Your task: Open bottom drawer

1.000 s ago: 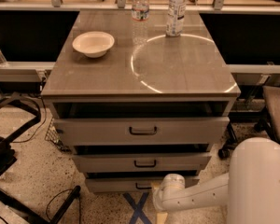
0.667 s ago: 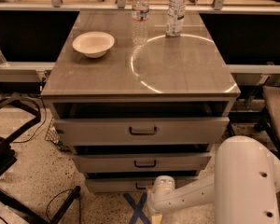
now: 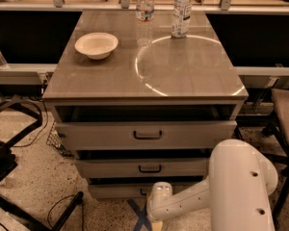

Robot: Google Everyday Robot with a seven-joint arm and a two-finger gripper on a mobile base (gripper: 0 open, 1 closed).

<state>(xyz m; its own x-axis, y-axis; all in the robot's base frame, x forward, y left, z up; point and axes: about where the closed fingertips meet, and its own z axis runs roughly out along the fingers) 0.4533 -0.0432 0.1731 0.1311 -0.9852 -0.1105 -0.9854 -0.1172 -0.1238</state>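
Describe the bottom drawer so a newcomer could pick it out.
Find the grey-taupe cabinet holding a white bowl. Of its three stacked drawers, the bottom drawer is the lowest, nearest the floor, with the slimmest front; the robot's gripper is right in front of it.

Pale speckled floor [image 3: 43, 177], dim light.

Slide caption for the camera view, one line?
End effector low at the bottom drawer front, near its handle.

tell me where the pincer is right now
In the camera view the pincer is low at bottom centre, against the front of the bottom drawer near its handle, just below the middle drawer.
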